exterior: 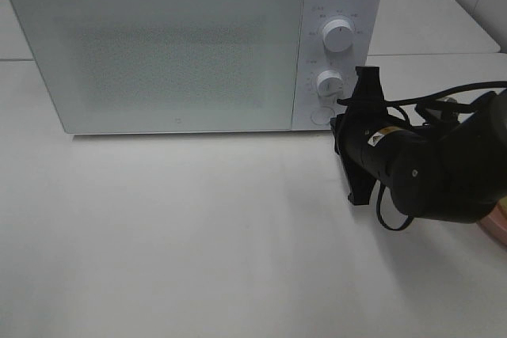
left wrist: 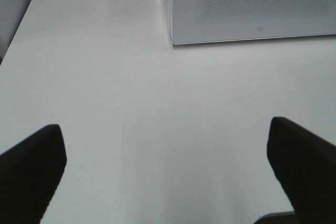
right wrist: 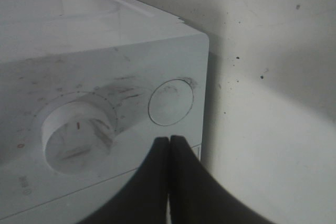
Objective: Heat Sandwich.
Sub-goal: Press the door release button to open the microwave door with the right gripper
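Note:
The sandwich is mostly out of view, with a sliver showing on the plate at the right edge. The white microwave (exterior: 174,45) stands at the back of the table with its door shut. My right gripper (exterior: 341,112) is shut with nothing in it. Its tips (right wrist: 169,141) point at the round door button (right wrist: 170,102) below the lower knob (right wrist: 79,140), just short of the panel. Whether they touch it I cannot tell. My left gripper (left wrist: 165,129) hangs open over bare table left of the microwave's front corner (left wrist: 171,38). It does not show in the exterior high view.
A sliver of a pink plate (exterior: 496,229) shows at the right edge, mostly hidden behind the right arm (exterior: 428,164). The upper knob (exterior: 339,37) and lower knob (exterior: 329,83) sit on the control panel. White table (exterior: 198,235) lies in front of the microwave.

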`<state>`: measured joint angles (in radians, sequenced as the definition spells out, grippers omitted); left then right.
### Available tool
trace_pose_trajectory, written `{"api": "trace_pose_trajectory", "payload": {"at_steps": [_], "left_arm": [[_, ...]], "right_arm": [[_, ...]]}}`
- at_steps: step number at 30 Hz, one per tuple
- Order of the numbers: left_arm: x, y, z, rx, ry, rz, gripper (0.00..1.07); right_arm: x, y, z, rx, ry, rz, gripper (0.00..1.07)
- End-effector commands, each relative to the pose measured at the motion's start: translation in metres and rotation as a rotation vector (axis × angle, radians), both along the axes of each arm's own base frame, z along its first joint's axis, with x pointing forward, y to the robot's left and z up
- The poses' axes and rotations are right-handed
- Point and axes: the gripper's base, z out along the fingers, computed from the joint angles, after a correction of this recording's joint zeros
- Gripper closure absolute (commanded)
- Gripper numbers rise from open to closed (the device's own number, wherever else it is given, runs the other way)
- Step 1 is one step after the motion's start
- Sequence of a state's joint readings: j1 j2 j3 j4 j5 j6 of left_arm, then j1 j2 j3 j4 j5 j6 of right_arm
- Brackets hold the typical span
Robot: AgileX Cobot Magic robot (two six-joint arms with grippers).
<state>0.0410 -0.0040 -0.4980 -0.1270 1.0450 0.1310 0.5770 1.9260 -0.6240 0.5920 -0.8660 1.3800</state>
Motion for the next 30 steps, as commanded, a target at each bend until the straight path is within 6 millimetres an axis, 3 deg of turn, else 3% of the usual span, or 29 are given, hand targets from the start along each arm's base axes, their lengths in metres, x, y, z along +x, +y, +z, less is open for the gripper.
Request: {"api": "trace_pose_trajectory", "payload": {"at_steps": [1,19,30], "left_arm": [[-0.004,-0.001,0.001,-0.012,-0.041,0.0,0.05],[-0.004,-0.001,0.001,-0.012,-0.041,0.0,0.05],[-0.004,-0.001,0.001,-0.012,-0.041,0.0,0.05]], "right_arm": [[0.011,0.006,-0.004,-0.016,0.001,0.022,1.07],[0.044,0.02,-0.021,-0.004,-0.02,-0.005,1.07],[0.057,0.008,-0.016,-0.038,-0.041,-0.038,1.07]]}}
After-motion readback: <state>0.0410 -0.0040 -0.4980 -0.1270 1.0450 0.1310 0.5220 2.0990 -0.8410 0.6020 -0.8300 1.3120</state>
